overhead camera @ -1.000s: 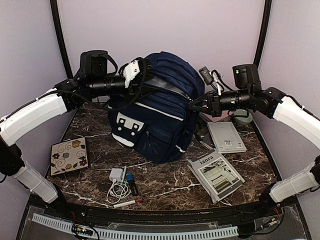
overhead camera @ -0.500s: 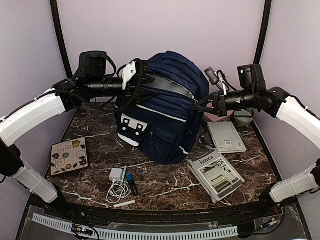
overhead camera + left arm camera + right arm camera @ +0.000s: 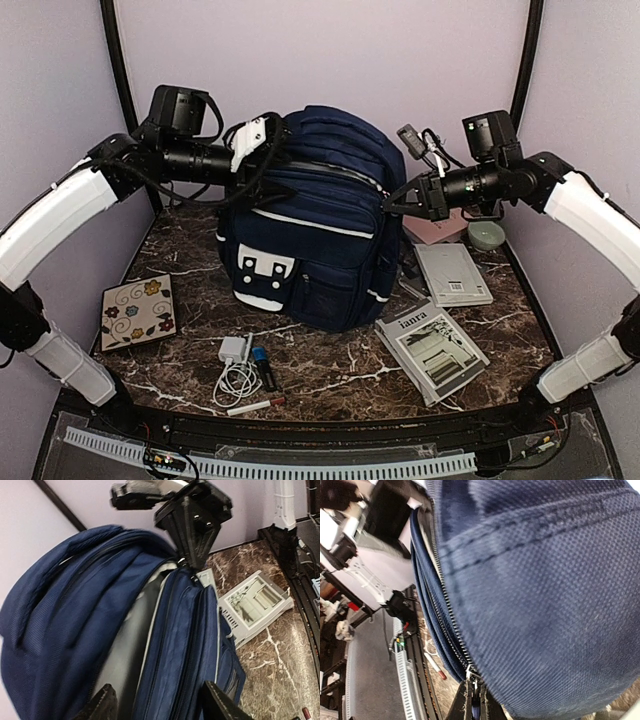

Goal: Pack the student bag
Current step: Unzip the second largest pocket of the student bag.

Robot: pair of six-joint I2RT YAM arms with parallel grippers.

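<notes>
The student bag (image 3: 310, 235), dark navy with white stripes and a grey top panel, stands upright at the table's middle. My left gripper (image 3: 272, 165) is at its top left. In the left wrist view its fingers (image 3: 106, 706) stand wide apart, straddling the bag's (image 3: 170, 645) navy front section and grey panel. My right gripper (image 3: 392, 206) is at the bag's upper right side. In the right wrist view it (image 3: 473, 702) is shut on the zipper pull (image 3: 474, 679) at the end of the zip track on the bag (image 3: 545, 595).
A floral tile (image 3: 139, 311) lies front left. A charger with cable (image 3: 237, 365), a small blue item (image 3: 262, 367) and a marker (image 3: 255, 405) lie in front. A magazine (image 3: 430, 348), grey book (image 3: 453, 273), pink item (image 3: 437, 229) and round bowl (image 3: 487, 234) lie right.
The bag tipped and slid right, then came back upright. My left gripper rose and moved left at the bag's top. My right gripper stayed on the zipper and shifted slightly left.
</notes>
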